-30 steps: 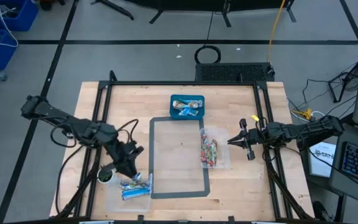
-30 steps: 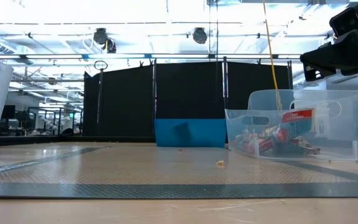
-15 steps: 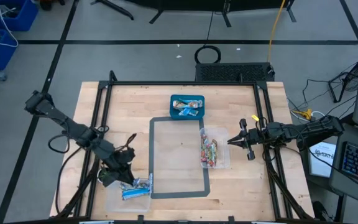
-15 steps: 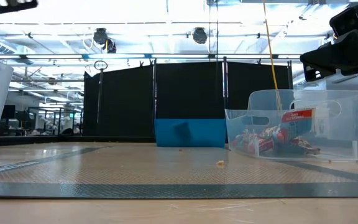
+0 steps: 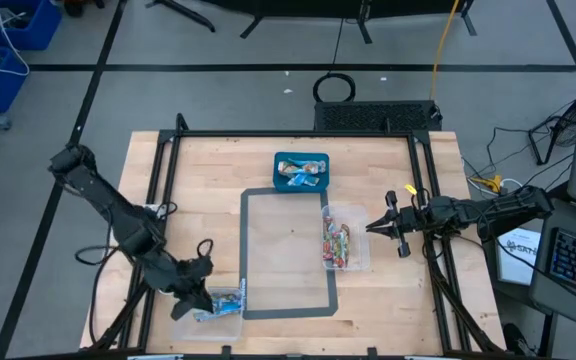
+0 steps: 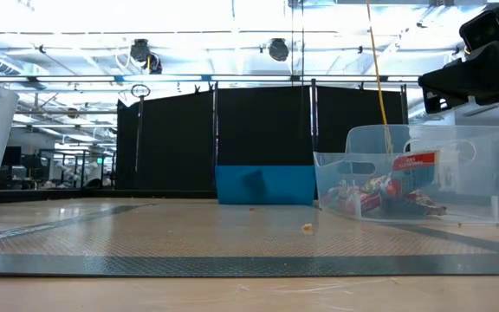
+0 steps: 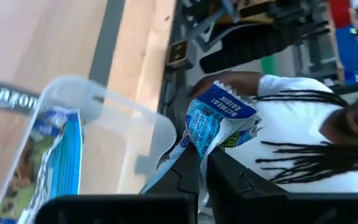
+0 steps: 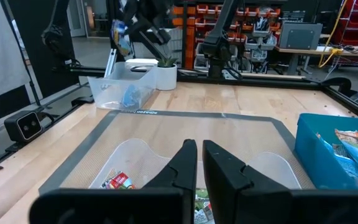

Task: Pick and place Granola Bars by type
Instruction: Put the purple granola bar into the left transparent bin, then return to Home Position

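My left gripper (image 5: 196, 300) hovers above the clear near-left bin (image 5: 230, 318), shut on a blue-and-white granola bar (image 7: 219, 117). Other blue bars (image 7: 58, 146) lie in that bin. The right wrist view shows the same bar (image 8: 118, 28) held high over the bin (image 8: 107, 93). My right gripper (image 5: 372, 226) waits, shut, level beside the right-hand clear bin (image 5: 360, 215), which holds red-patterned bars (image 5: 336, 243). A blue bin (image 5: 280, 160) near the far edge holds blue-and-silver bars (image 5: 301, 176). My left gripper pinches the blue-and-white bar by one crimped end (image 7: 197, 144) between its two fingers. The bar is lifted clear and sticks out beyond the fingertips, above the clear bin.
A grey-taped rectangle (image 5: 243, 250) marks the table's middle between the bins. A white pot with a green top (image 8: 165, 74) stands next to the near-left bin. A black frame rail (image 5: 298, 133) borders the table. A person in a white top (image 7: 303, 124) is beyond the near edge.
My left gripper has moved toward the table's near edge, from beside the green-topped pot to above the near-left clear bin, and its arm has swung over the pot. The right arm kept still.
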Motion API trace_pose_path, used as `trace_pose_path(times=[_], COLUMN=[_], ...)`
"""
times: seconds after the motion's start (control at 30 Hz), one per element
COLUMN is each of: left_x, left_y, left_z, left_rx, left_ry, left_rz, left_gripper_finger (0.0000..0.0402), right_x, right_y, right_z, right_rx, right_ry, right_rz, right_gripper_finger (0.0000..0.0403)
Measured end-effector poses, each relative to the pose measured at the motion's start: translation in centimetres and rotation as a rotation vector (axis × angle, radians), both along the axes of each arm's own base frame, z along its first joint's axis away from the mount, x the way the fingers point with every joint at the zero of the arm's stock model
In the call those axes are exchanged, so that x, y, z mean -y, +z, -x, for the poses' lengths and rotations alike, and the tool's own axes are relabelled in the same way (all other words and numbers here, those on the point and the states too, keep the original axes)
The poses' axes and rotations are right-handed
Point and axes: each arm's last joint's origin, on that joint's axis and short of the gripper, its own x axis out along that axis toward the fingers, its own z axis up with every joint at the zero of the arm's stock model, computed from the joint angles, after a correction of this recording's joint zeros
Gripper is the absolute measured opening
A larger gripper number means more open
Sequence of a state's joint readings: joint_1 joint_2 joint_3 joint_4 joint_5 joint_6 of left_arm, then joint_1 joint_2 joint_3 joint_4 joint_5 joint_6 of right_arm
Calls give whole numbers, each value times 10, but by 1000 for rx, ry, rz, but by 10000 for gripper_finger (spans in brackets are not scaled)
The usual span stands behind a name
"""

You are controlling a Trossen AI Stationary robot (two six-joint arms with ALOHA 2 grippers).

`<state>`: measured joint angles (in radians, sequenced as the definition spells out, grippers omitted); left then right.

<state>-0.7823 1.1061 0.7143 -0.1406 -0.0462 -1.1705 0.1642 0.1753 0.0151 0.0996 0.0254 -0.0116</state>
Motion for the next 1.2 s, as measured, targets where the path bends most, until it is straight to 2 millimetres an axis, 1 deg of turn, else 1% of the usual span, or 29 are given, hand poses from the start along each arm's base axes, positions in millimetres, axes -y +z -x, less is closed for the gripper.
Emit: trace_pose_path(times=[0.1, 0.23, 0.33, 0.4, 0.53, 0.6, 0.83, 1.03, 1.2], left_x=[6, 11, 14, 15, 17, 18, 17, 19, 20], left_y=[-10, -22, -27, -28, -24, -23, -23, -25, -24], left_z=[-4, -8, -10, -11, -14, -14, -15, -11, -11], left_rx=[-69, -164, -212, -204, -132, -113, -113, -121, -87], left_ry=[28, 61, 73, 61, 32, 21, 48, 72, 91], left_rz=[9, 34, 49, 47, 51, 51, 50, 29, 13], left_gripper_finger=[24, 10, 10, 25, 62, 72, 77, 78, 78], right_x=[0, 0, 0, 0, 0, 0, 0, 0, 0], right_y=[0, 0, 0, 0, 0, 0, 0, 0, 0], right_z=[0, 0, 0, 0, 0, 0, 0, 0, 0], right_rx=[0, 0, 0, 0, 1, 0, 1, 0, 0], right_ry=[0, 0, 0, 0, 0, 0, 0, 0, 0], right_rz=[0, 0, 0, 0, 0, 0, 0, 0, 0], right_gripper_finger=[20, 20, 20, 20, 20, 20, 20, 20, 20])
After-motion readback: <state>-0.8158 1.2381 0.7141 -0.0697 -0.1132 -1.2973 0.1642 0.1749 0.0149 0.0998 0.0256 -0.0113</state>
